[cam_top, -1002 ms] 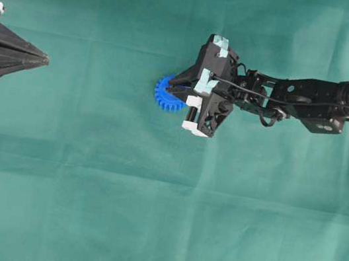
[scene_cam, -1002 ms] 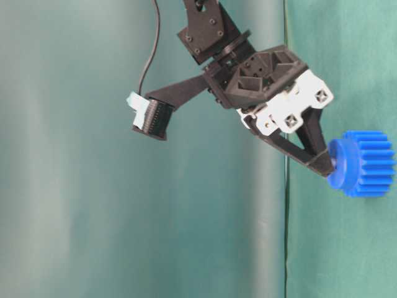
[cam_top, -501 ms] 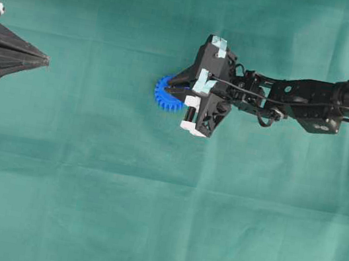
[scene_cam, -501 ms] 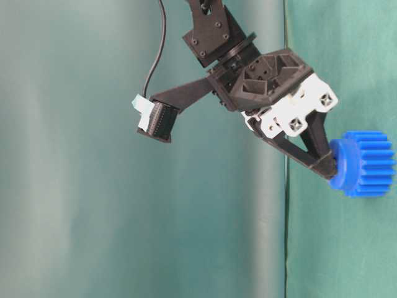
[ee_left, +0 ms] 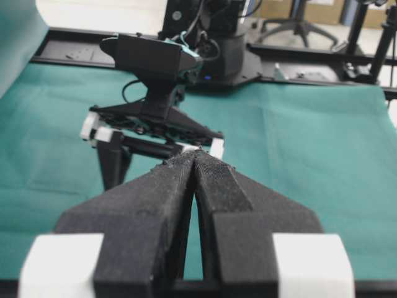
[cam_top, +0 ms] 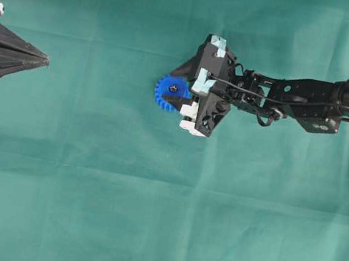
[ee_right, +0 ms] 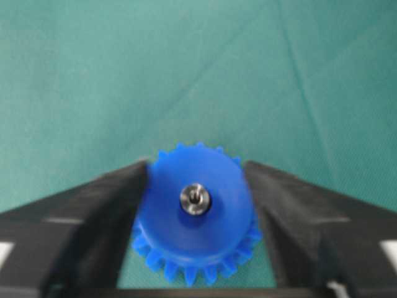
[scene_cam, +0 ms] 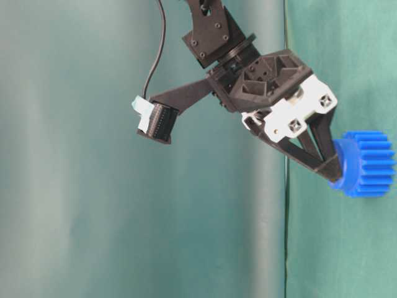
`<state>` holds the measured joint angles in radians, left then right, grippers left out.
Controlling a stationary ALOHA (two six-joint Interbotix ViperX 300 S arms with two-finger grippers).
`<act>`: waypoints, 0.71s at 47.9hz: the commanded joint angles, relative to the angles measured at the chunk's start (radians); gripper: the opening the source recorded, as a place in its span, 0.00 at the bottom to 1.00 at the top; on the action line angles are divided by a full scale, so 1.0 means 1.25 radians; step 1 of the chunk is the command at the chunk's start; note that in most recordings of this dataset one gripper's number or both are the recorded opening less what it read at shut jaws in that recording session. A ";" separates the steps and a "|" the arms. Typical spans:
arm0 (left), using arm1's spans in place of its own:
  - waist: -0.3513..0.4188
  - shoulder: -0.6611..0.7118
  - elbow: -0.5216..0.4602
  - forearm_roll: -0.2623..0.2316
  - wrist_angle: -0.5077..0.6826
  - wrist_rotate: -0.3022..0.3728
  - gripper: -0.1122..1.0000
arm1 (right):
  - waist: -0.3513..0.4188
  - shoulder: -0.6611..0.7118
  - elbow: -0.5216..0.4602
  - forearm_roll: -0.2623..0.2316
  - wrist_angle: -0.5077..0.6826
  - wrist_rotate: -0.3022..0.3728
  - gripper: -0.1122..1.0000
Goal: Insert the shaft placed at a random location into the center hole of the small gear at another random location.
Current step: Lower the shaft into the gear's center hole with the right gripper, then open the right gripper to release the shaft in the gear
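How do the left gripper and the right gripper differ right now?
The left gripper is shut with fingers pressed together; the right gripper is open. The left sits at the cloth's edge, far from the small gear; the right straddles it, shaft seated. Both have black fingers.

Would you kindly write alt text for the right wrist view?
A silver shaft sits end-on in the hub of a blue small gear on green cloth. The right gripper has its black jaws open, one on each side of the gear.
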<state>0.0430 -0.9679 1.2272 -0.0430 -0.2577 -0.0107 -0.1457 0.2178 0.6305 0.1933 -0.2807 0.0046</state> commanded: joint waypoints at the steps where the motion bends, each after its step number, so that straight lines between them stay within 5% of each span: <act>1: 0.002 0.004 -0.010 -0.001 -0.004 0.000 0.10 | 0.002 -0.031 -0.018 0.001 -0.001 -0.002 0.77; 34: 0.001 -0.002 -0.010 -0.001 -0.001 -0.001 0.10 | 0.002 -0.233 0.053 -0.001 0.099 -0.001 0.71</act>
<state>0.0430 -0.9725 1.2272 -0.0430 -0.2546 -0.0123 -0.1442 -0.0291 0.6857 0.1902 -0.1503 0.0000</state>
